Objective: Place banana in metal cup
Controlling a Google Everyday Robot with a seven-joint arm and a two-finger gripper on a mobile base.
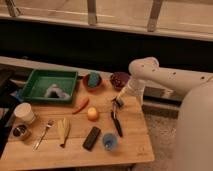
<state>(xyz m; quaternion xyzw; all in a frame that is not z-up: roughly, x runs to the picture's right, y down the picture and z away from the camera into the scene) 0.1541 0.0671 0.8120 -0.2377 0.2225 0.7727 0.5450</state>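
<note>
- Blue cup [110,142] and black block [91,138]: at the front edge of the table [135,145], nearer the camera than the gripper [117,102].
- Gripper: above the table's right-centre; open or closed cannot be told.
- Banana [63,131]: flat on the wood, well apart from the gripper, leftward in view, untouched.
- Metal cup [20,132]: farther left again, past the fork [44,134].
- Round fruit [92,114]: near the gripper, leftward.

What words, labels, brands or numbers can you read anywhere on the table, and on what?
None: no text shows on the banana, metal cup, white paper cup, green tray or black block.
The tool, hanging over the far right part of the table, bears no readable marking.
</note>
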